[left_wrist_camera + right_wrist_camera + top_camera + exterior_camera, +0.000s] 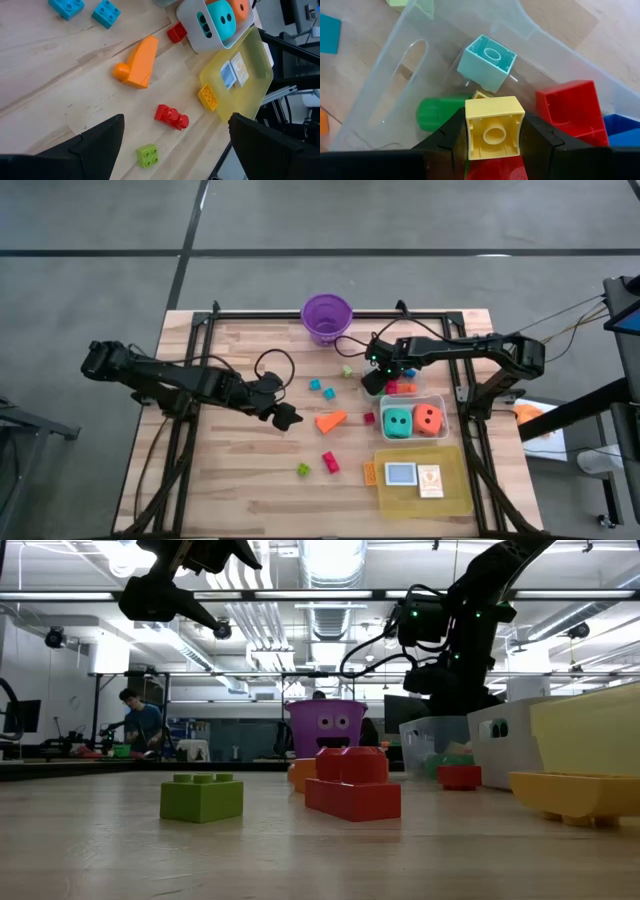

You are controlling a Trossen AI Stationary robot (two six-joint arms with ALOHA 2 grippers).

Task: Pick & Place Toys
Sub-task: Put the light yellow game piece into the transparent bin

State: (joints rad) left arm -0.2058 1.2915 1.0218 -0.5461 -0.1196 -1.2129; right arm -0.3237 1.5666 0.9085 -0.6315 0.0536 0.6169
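Note:
My right gripper (377, 377) hovers over the near-left corner of a small clear tub (404, 387) and is shut on a yellow block (494, 131). That tub holds teal (487, 61), green (436, 113), red (568, 107) and blue blocks. My left gripper (281, 413) is open and empty above the table, left of the orange wedge (330, 420). In the left wrist view its fingers (95, 145) stand wide apart above a red block (171, 116) and a green block (148, 155). Two blue blocks (320, 388) lie farther back. My right gripper pinches the yellow block's two opposite side walls (470, 132) between its two fingers, coming from above and pointing down into the tub. The block's hollow underside (494, 135) faces the wrist camera. Whether it rests on the blocks beneath cannot be told.
A purple bucket (327, 316) stands at the far edge. A second clear tub (412, 420) holds a teal die and an orange die. A yellow tray (452, 490) with small cards lies at the near right, an orange block (369, 472) beside it. A small red block (368, 418) lies mid-table.

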